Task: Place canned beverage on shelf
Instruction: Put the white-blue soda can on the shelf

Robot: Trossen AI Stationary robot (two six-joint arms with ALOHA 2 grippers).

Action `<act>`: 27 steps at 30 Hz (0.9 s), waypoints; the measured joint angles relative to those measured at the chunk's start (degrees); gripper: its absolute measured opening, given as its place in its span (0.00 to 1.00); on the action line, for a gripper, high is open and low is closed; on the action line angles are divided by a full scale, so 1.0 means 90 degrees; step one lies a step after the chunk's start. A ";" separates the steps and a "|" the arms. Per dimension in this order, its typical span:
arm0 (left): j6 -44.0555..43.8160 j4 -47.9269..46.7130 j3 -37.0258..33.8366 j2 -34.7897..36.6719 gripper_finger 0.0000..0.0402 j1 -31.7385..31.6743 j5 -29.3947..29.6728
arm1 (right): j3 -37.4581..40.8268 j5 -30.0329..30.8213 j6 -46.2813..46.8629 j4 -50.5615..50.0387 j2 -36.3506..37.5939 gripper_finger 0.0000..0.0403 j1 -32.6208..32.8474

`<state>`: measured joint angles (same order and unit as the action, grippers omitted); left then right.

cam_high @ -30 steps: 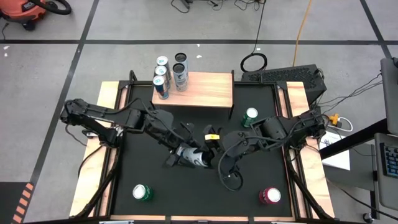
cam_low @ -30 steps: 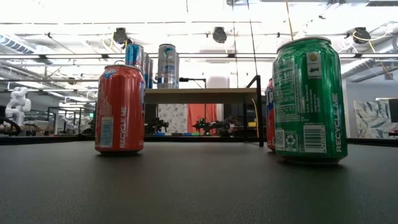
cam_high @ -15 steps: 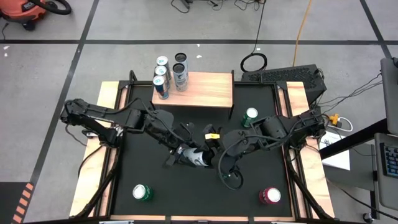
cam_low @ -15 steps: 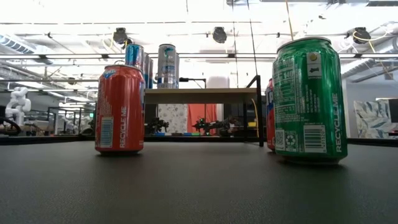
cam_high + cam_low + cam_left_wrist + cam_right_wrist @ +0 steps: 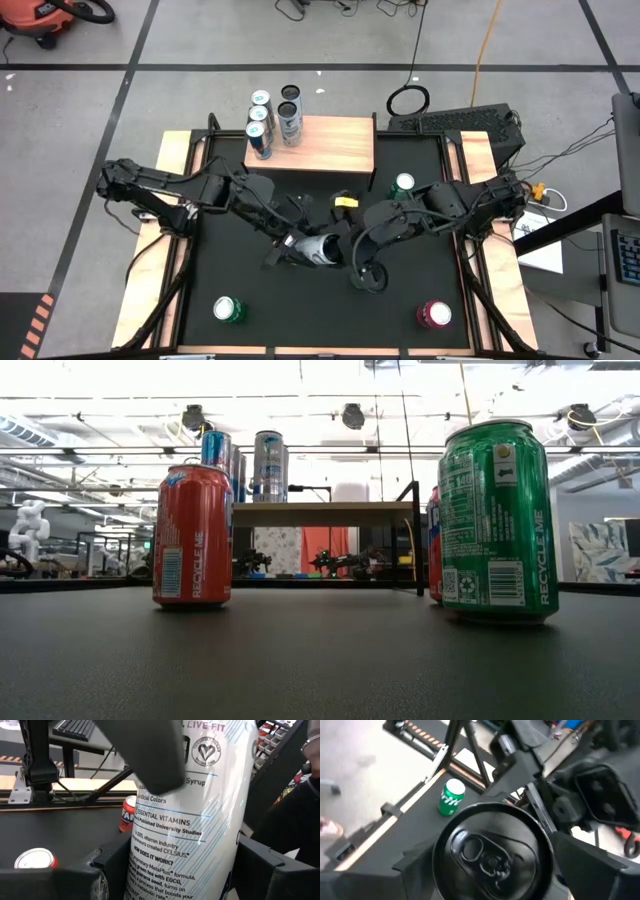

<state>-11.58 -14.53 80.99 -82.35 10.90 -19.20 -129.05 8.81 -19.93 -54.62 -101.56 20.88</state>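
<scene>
1. Lying mid-surface, a tall white can (image 5: pixel 316 250) sits clamped in the left pincer (image 5: pixel 296 247).
2. Right pincer (image 5: pixel 345 247) spreads wide around its top.
3. Smooth, rigid, slippery; likely dents; grip mid-body.

Grey floor (image 5: pixel 80 110), black floor tape (image 5: pixel 130 66), ceiling lights (image 5: pixel 300 380)

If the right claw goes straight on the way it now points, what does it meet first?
Most likely the white can, whose dark lid fills the right wrist view just ahead of the right claw; the left claw holds its other end.
</scene>
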 joint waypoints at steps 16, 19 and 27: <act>-0.0011 0.0805 0.0002 0.0386 0.66 -0.0289 0.0253 | 0.0003 0.0855 0.2582 0.0879 0.1043 0.87 0.0104; -0.0006 0.1243 0.0002 0.0477 0.66 -0.0297 0.0595 | 0.0002 0.1478 0.3279 0.0759 0.1327 0.87 0.0104; 0.0020 0.2688 0.0002 0.0510 0.66 -0.0302 0.1555 | 0.0082 0.2699 0.5189 -0.1060 0.1702 0.87 0.0308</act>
<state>-11.40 9.66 81.01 -77.76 8.19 -5.20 -128.32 33.10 26.77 -64.16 -86.24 23.66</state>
